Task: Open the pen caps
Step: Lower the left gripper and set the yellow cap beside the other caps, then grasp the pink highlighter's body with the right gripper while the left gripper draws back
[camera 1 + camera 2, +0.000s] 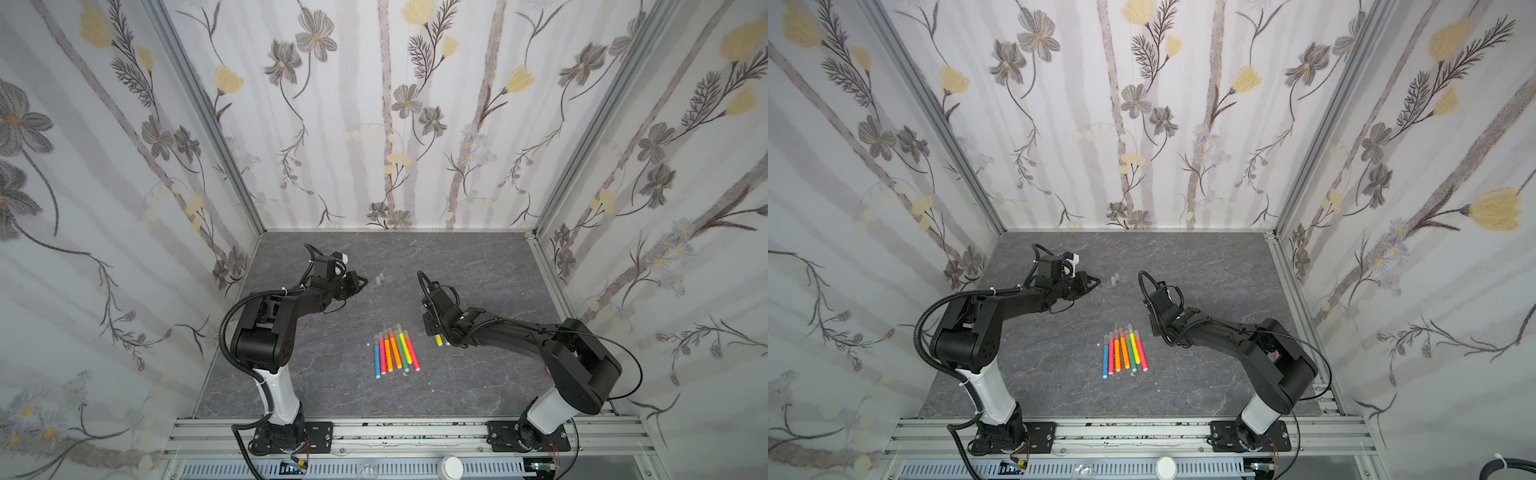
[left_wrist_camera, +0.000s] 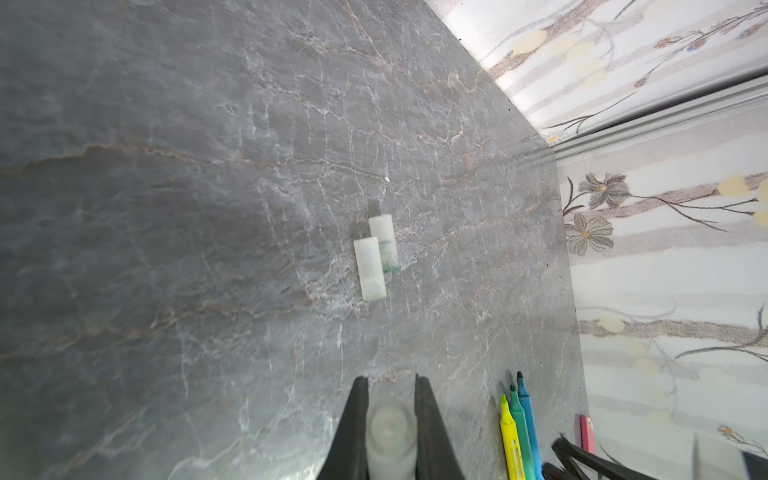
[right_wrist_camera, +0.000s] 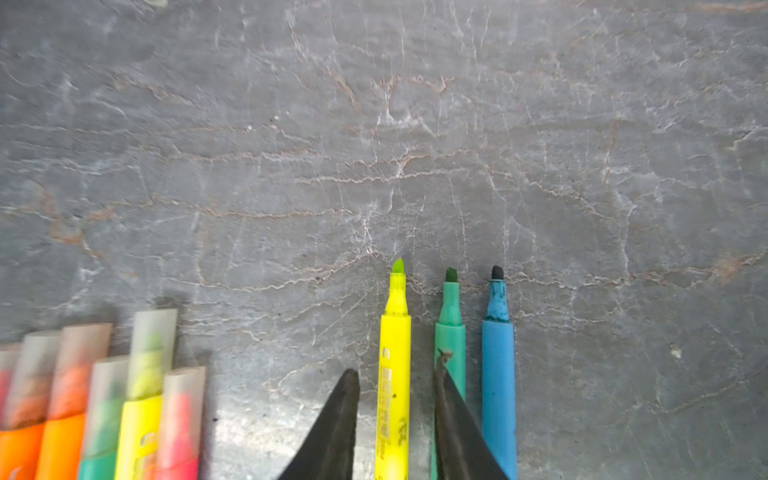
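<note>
My left gripper (image 2: pixel 390 379) is shut on a translucent pen cap (image 2: pixel 390 432), held above the table at the back left (image 1: pixel 362 282). Two loose pen caps (image 2: pixel 376 257) lie side by side just past it, seen in both top views (image 1: pixel 379 280) (image 1: pixel 1115 279). My right gripper (image 3: pixel 397 370) is open and low over the table. Its jaws stand either side of an uncapped yellow pen (image 3: pixel 392 340) with a gap on each side. Uncapped green (image 3: pixel 451 316) and blue (image 3: pixel 498 374) pens lie beside it. Several capped pens (image 1: pixel 395 349) (image 1: pixel 1125 349) lie in a row mid-table.
Dark marbled tabletop (image 1: pixel 332 386) enclosed by floral walls on three sides, with an aluminium rail (image 1: pixel 395 432) along the front carrying both arm bases. The capped row (image 3: pixel 104 395) lies close beside my right gripper. Small white specks (image 3: pixel 676 353) dot the surface.
</note>
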